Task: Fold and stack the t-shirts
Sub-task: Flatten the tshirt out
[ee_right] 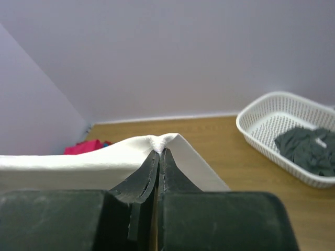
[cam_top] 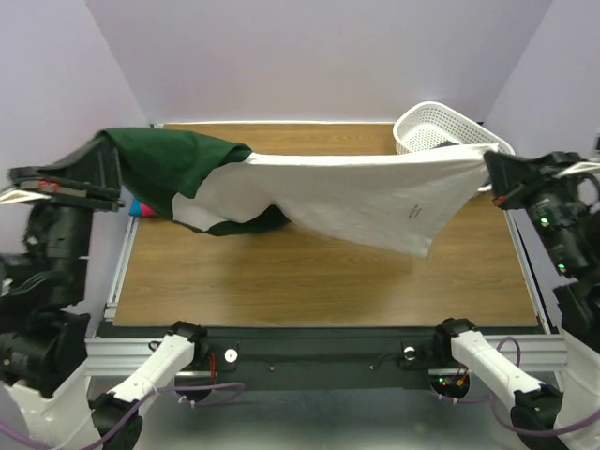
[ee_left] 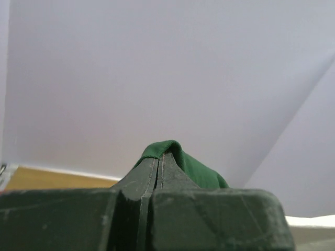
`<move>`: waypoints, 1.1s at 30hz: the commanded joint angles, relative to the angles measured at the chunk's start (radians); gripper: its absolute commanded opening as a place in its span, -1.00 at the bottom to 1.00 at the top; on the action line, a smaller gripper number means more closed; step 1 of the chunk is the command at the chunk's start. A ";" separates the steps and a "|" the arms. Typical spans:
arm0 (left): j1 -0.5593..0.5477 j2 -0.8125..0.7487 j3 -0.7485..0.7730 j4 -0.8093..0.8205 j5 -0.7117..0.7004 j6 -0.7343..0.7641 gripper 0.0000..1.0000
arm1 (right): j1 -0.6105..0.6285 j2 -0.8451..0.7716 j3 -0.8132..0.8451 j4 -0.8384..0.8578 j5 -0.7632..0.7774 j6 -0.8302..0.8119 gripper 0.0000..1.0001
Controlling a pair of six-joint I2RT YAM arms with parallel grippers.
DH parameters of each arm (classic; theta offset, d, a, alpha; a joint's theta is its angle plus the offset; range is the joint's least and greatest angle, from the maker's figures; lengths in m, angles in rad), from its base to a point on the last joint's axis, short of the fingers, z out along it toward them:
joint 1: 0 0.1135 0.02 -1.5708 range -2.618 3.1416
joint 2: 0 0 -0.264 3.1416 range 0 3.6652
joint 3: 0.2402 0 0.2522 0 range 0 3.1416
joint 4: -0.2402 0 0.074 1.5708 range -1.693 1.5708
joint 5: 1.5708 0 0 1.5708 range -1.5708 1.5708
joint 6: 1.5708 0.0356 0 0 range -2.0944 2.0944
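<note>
A white t-shirt with dark green sleeves hangs stretched in the air across the table between both grippers. My left gripper is shut on its green sleeve; the green cloth bulges over the closed tips. My right gripper is shut on the white hem; white cloth folds over its tips. The shirt's middle sags toward the wood. A magenta and blue heap lies at the table's left edge, mostly hidden behind the sleeve; it also shows in the right wrist view.
A white lattice basket stands at the back right corner, with a dark grey cloth inside. The wooden table has metal rails along its sides and front. Lilac walls close in the back and sides.
</note>
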 commanded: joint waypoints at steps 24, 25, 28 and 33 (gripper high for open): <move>0.007 0.571 0.437 0.135 0.169 0.126 -1.00 | 0.008 0.336 0.123 0.241 0.163 -0.143 -0.99; 0.007 0.592 0.443 0.146 0.168 0.141 -1.00 | 0.008 0.353 0.111 0.256 0.166 -0.149 -0.99; 0.007 0.676 0.497 0.167 0.147 0.178 -1.00 | 0.008 0.429 0.126 0.298 0.172 -0.167 -0.99; 0.007 0.757 0.606 0.187 0.155 0.222 -1.00 | 0.008 0.517 0.216 0.319 0.165 -0.190 -0.99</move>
